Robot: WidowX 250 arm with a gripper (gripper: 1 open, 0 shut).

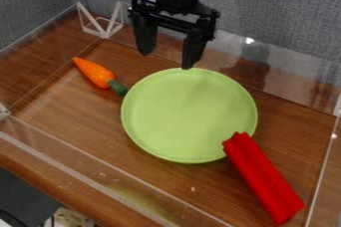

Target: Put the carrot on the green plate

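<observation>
The orange carrot with its dark green stub end lies on the wooden table, just left of the green plate. The plate is large, round and lime green, with nothing on it. My black gripper hangs pointing down above the plate's far rim. Its two fingers stand wide apart, open, with nothing between them. The carrot is to the lower left of the gripper, well apart from it.
A long red block lies at the plate's lower right, its end overlapping the rim. Clear plastic walls enclose the wooden table. A white wire stand sits at the back left corner.
</observation>
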